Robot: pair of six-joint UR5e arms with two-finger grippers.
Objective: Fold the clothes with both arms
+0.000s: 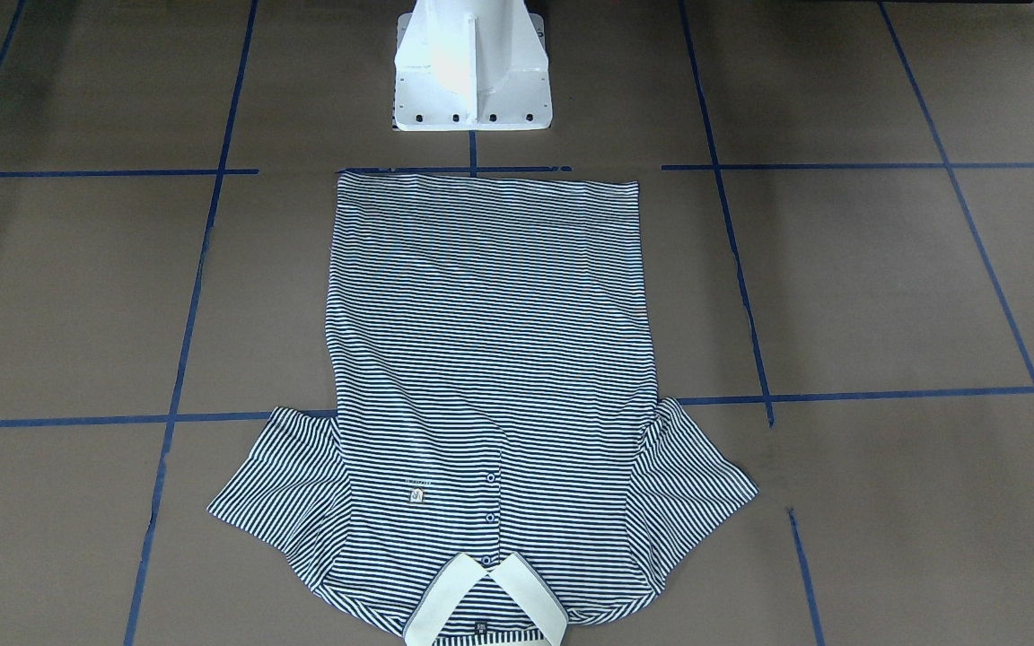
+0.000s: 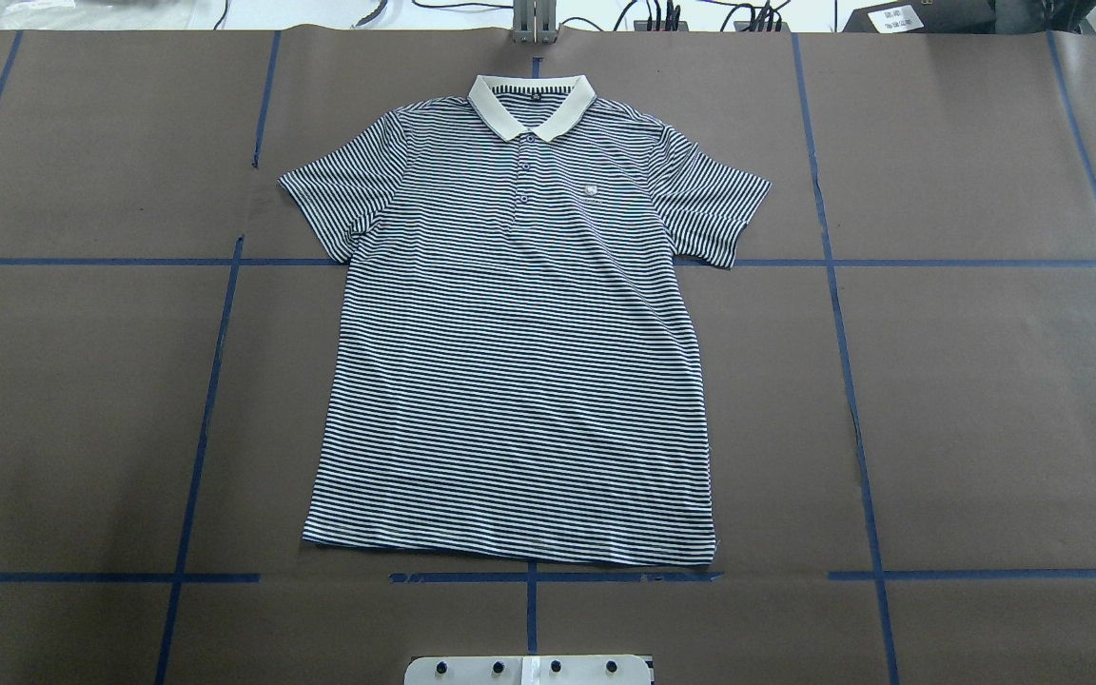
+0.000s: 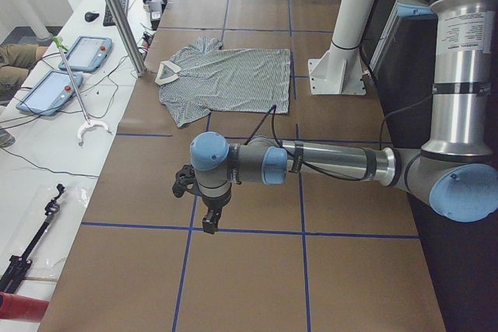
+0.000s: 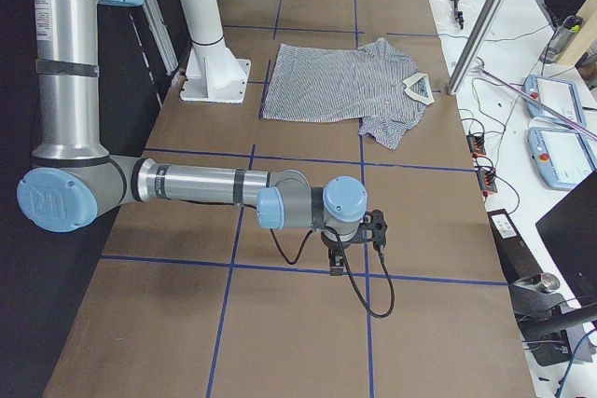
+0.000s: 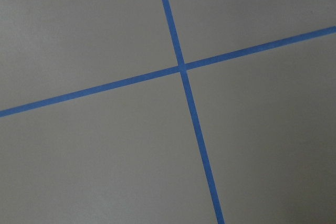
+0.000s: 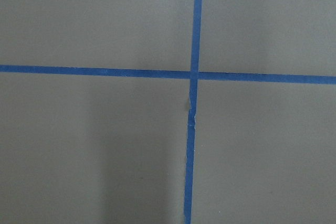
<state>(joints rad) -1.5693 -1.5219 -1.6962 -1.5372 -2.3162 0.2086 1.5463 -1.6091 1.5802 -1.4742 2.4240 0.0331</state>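
Observation:
The striped polo shirt [image 2: 519,362] lies flat and face up in the middle of the table, sleeves spread, cream collar [image 2: 531,105] at the far edge from the robot. It also shows in the front view [image 1: 490,359] and both side views [image 3: 226,75] [image 4: 336,81]. My left gripper [image 3: 208,223] hangs above bare table far to the shirt's left. My right gripper [image 4: 336,263] hangs above bare table far to its right. Both show only in the side views, so I cannot tell whether they are open or shut. Both wrist views show only brown table and blue tape.
The white base pedestal [image 1: 472,72] stands just behind the shirt's hem. Blue tape lines [image 2: 215,381] grid the brown table. A metal post [image 3: 117,13] stands by the collar. An operators' bench with tablets [image 3: 50,91] and a grabber tool [image 3: 78,91] runs along the far edge.

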